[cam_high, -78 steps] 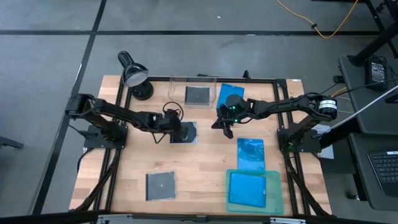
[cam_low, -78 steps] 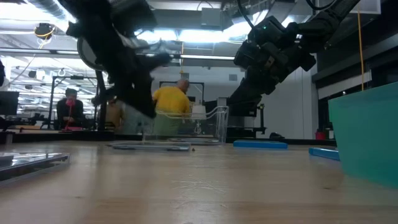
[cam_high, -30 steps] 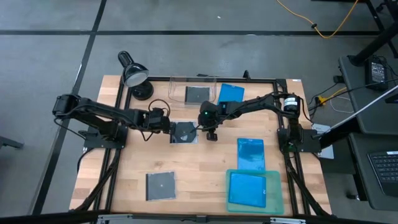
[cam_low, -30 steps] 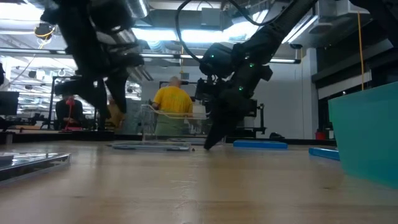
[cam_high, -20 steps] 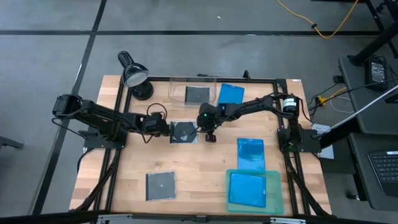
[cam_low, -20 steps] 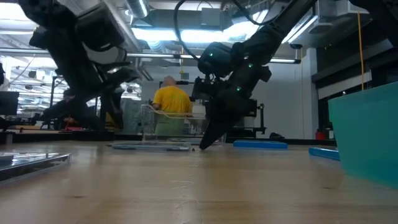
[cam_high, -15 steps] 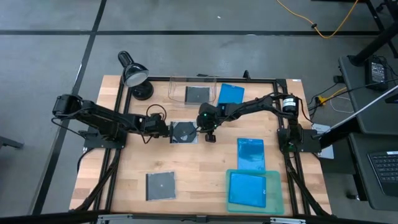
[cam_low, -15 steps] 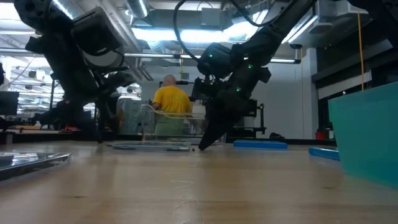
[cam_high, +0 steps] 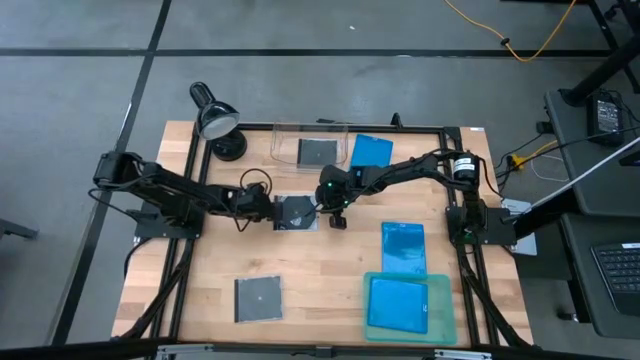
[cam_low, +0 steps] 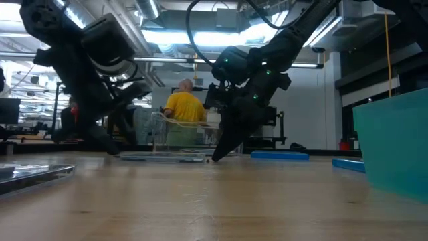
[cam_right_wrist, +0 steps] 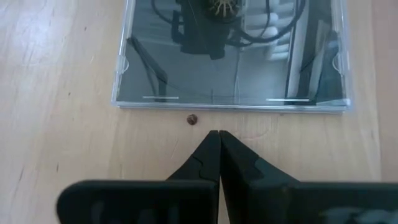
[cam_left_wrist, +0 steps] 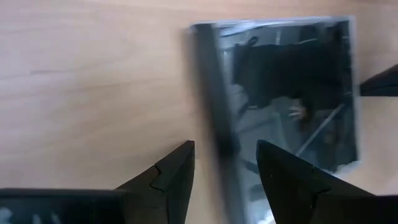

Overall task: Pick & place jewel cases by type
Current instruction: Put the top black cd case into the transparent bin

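Seen from above: a square clear jewel case (cam_high: pixel 296 212) lay flat near the table's (cam_high: pixel 330 300) centre, between the two arms. Left gripper (cam_high: pixel 273 207) at the case's left edge; right gripper (cam_high: pixel 331 212) just beside its right edge. From that height neither gripper's finger spacing could be read.

Shown only by the left wrist view: the left gripper (cam_left_wrist: pixel 225 167) spread, its two dark fingers (cam_left_wrist: pixel 173 171) astride the case's spine edge, though whether either touched the plastic was hard to judge. Dark tip of the other arm poked in at the case's far side.

Shown only by the right wrist view: the right gripper (cam_right_wrist: pixel 219 138) pressed closed with nothing between the fingers, tips pointing at the case's near edge and apart from it, a small dark speck (cam_right_wrist: pixel 193 119) on the wood between.

Low view: both arms down at the tabletop around the flat case (cam_low: pixel 162 157), right gripper (cam_low: pixel 215 158) tip at the surface; a person in a yellow top (cam_low: pixel 183 107) in the room behind.

Elsewhere from above: a second square case (cam_high: pixel 257 298) at the front left, a third (cam_high: pixel 317 153) inside the clear bin (cam_high: pixel 283 128) at the back, a blue case (cam_high: pixel 371 150) beside that bin, another blue case (cam_high: pixel 403 246) right of centre, one more (cam_high: pixel 398 303) lying in the teal tray (cam_high: pixel 450 325). Desk lamp (cam_high: pixel 214 118) at the back left corner
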`<control>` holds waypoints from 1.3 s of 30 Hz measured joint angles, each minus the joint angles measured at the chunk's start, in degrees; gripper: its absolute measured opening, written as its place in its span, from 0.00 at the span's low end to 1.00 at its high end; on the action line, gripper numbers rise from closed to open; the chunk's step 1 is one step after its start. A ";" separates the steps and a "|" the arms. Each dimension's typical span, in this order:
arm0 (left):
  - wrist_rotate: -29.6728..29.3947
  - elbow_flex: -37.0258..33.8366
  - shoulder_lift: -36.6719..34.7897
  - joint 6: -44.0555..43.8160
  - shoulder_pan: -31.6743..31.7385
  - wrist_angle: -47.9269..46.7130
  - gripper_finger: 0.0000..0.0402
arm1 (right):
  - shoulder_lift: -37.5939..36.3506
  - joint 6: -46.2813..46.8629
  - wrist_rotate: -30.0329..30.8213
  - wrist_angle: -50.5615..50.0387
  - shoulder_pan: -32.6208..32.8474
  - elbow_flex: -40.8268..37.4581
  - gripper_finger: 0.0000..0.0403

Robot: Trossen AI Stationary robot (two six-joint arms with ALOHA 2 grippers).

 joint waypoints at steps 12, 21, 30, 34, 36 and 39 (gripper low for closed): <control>2.29 -0.45 3.36 3.78 2.87 11.01 0.41 | -0.01 -0.05 -0.88 -0.28 -0.02 -0.19 0.02; 0.00 1.10 1.00 5.88 2.65 8.79 0.39 | -0.01 -0.41 -0.85 0.05 -0.07 -0.21 0.02; 1.35 7.97 0.82 11.11 2.61 -3.69 0.39 | -0.01 -0.44 -0.82 0.16 -0.07 -0.21 0.02; 1.69 9.68 0.74 12.78 2.61 -6.51 0.39 | -0.01 -0.47 -0.81 0.18 -0.07 -0.21 0.02; 1.79 10.15 0.73 12.76 2.56 -7.28 0.39 | -0.01 -0.47 -0.79 0.18 -0.05 -0.21 0.02; 2.54 11.07 0.71 12.78 2.34 -8.94 0.39 | -0.01 -0.84 -0.77 0.15 -0.05 -0.21 0.02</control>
